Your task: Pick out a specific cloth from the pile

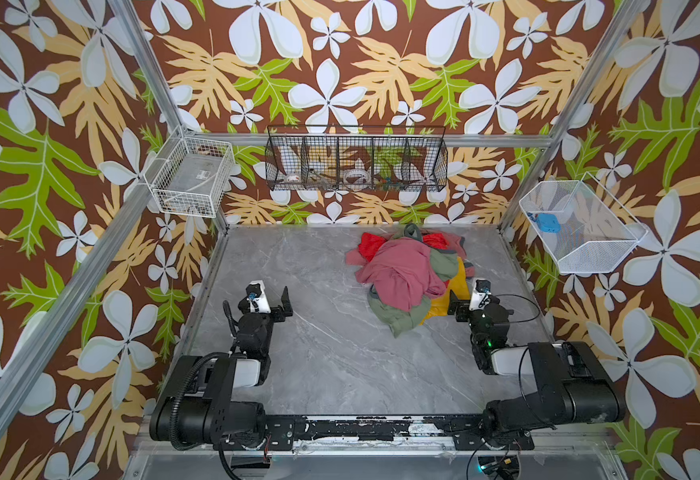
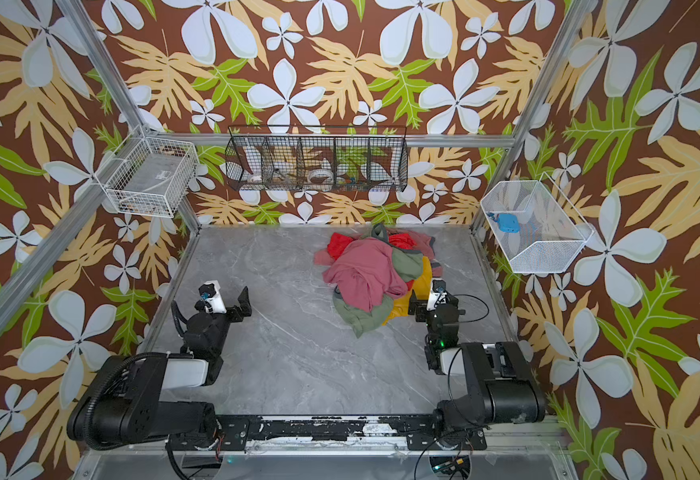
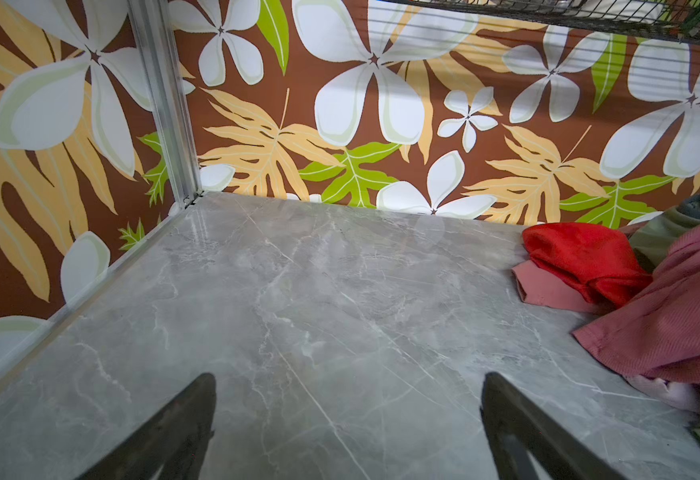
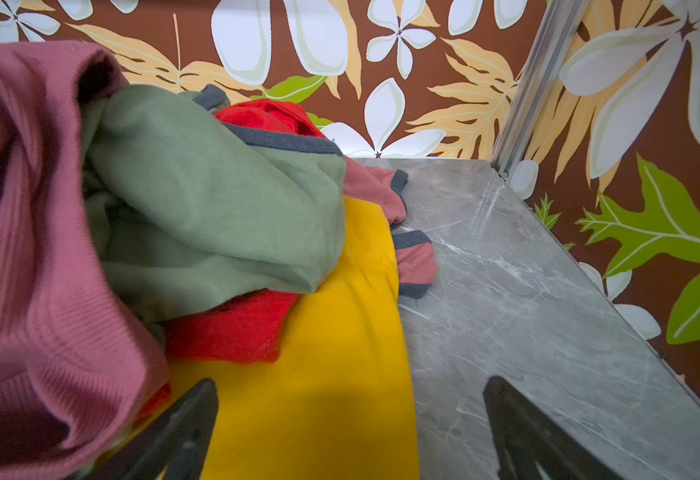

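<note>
As the cloth [image 4: 215,208] is soft, light & limp, its bared fold nr the grey trim [image 4: 281,143] is best pinched; left hand [image 3: 348,380] & right hand [image 4: 350,384] are spread apart, empty.

Above the grey marble worktop's [image 1: 319,340] far edge I see a black wire rack [image 1: 356,160], and a white wire basket [image 1: 182,199] at the far-left corner. Over the right edge, a white mesh basket [image 1: 589,253] holds a blue object [image 1: 545,221].

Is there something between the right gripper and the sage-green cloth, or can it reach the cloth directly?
Partly. The dusty-pink cloth lies draped over the middle of the sage-green cloth. From the open right gripper, only the flat yellow cloth and a red fold lie before an exposed green fold.
</note>
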You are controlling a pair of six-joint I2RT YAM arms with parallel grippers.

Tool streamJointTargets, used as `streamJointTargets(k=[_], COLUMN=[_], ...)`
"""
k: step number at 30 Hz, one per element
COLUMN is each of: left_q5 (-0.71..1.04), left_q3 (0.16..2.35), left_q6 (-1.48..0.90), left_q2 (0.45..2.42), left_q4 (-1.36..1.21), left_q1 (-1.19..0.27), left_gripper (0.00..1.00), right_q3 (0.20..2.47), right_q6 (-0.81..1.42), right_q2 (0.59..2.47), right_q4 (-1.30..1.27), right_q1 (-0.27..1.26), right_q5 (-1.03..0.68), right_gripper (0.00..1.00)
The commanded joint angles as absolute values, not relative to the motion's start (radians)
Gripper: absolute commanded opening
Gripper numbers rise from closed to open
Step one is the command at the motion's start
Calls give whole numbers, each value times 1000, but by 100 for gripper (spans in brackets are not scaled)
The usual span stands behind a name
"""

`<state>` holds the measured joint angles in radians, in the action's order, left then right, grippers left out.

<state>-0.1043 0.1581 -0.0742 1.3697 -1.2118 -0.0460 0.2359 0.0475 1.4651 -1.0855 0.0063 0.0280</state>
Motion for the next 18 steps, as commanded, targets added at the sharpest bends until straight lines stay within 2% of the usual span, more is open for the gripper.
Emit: streamJointTargets(k=[1, 18], left_q5=[-99, -94], left_q3=[163, 164], left_q6=[-65, -64], left_q2=[1371, 1373], left_q4=[-1232, -1230], left_q1=[-44, -44], left_gripper=[100, 100], right_q3=[236, 237], right_q6=[48, 47], right_q2=[1463, 1463], right_q4=[-1107, -1106], right_q1=[6, 6], right_q5=[33, 34], right_gripper=[99, 100])
